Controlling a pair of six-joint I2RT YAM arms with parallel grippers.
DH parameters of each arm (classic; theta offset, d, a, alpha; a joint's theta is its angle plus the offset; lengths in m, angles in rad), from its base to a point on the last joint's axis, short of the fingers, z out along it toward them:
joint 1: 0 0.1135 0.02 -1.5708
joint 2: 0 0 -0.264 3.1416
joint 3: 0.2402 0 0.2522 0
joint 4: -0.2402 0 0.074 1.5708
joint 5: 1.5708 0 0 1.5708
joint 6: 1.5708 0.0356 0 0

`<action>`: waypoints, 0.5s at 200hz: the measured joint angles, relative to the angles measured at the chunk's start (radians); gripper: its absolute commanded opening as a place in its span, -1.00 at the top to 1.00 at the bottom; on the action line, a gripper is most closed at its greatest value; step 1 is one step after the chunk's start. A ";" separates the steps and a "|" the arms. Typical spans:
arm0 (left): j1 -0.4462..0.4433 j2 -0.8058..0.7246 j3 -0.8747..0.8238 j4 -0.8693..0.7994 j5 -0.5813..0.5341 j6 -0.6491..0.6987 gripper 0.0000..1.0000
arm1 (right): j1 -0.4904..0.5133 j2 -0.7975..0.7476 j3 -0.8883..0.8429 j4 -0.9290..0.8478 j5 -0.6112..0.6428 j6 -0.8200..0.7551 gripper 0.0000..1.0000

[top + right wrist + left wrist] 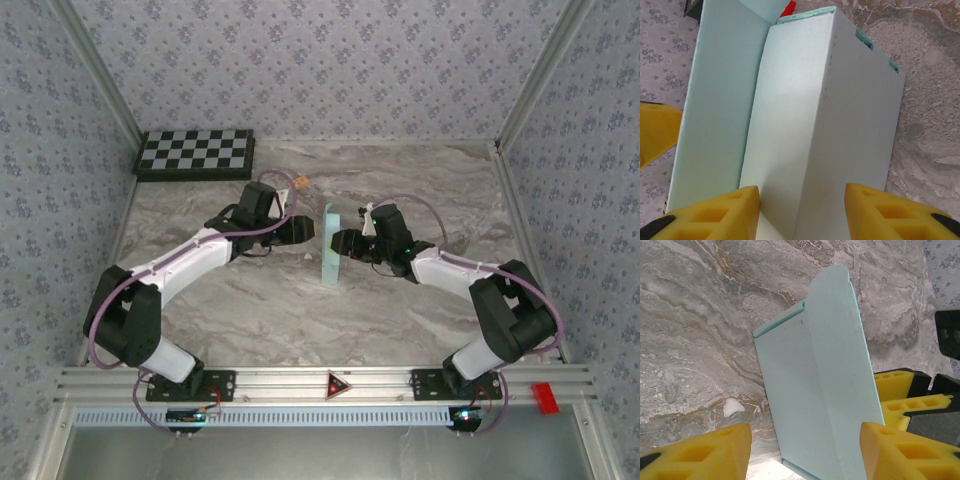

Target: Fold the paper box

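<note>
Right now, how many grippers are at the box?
2. The left gripper is at the left side of the box, the right gripper at its right side. The box stands on edge between them.

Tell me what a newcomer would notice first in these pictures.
The pale aqua paper box stands on edge in the middle of the marble table, partly folded, with the left gripper and right gripper facing it from either side. A black-and-white checkerboard lies in the table's far left corner.

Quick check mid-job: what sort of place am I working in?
Probably an enclosed lab test cell: floral-patterned wall panels around it, a silver aluminium frame rail in front, a black-and-white checkerboard on the marble-patterned tabletop.
</note>
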 measured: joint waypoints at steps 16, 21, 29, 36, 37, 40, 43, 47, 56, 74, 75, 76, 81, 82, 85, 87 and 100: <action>0.000 -0.004 0.000 -0.005 0.000 0.004 -0.18 | 0.008 0.000 0.010 -0.017 0.025 0.009 0.10; 0.000 -0.004 0.000 -0.008 0.000 0.004 -0.18 | 0.011 0.000 0.013 -0.024 0.037 0.010 0.12; 0.000 -0.006 0.000 -0.013 0.000 0.006 -0.18 | 0.018 0.000 0.019 -0.036 0.052 0.012 0.14; 0.000 -0.006 0.000 -0.017 0.000 0.008 -0.18 | 0.024 0.000 0.024 -0.049 0.066 0.015 0.15; 0.000 -0.006 0.000 -0.018 0.000 0.008 -0.18 | 0.024 0.000 0.025 -0.050 0.068 0.015 0.16; 0.000 -0.006 0.000 -0.020 0.000 0.010 -0.18 | 0.027 0.000 0.027 -0.054 0.073 0.015 0.16; 0.000 -0.006 0.000 -0.022 0.000 0.011 -0.18 | 0.030 0.000 0.029 -0.058 0.079 0.016 0.16; 0.000 -0.006 0.000 -0.024 0.000 0.011 -0.18 | 0.033 0.000 0.033 -0.063 0.086 0.017 0.17; 0.000 -0.006 0.000 -0.027 0.000 0.012 -0.18 | 0.040 0.000 0.041 -0.076 0.100 0.019 0.18; 0.000 -0.006 0.000 -0.029 0.000 0.018 -0.18 | 0.054 0.002 0.060 -0.108 0.129 0.018 0.20; 0.000 -0.006 0.000 -0.030 0.000 0.018 -0.18 | 0.055 0.002 0.061 -0.109 0.130 0.018 0.20; 0.000 -0.006 0.000 -0.030 0.000 0.018 -0.18 | 0.056 0.003 0.062 -0.111 0.132 0.018 0.20; 0.000 -0.006 0.000 -0.031 0.000 0.019 -0.19 | 0.061 0.004 0.069 -0.119 0.141 0.018 0.20; 0.000 -0.006 0.000 -0.032 0.000 0.019 -0.19 | 0.061 0.005 0.069 -0.121 0.142 0.018 0.20; 0.000 -0.006 0.000 -0.033 0.000 0.019 -0.18 | 0.064 0.006 0.073 -0.125 0.147 0.018 0.20; 0.000 -0.006 0.000 -0.034 0.000 0.019 -0.19 | 0.065 0.006 0.075 -0.128 0.149 0.018 0.20; 0.000 -0.006 0.000 -0.042 0.000 0.019 -0.19 | 0.072 0.007 0.086 -0.144 0.167 0.018 0.20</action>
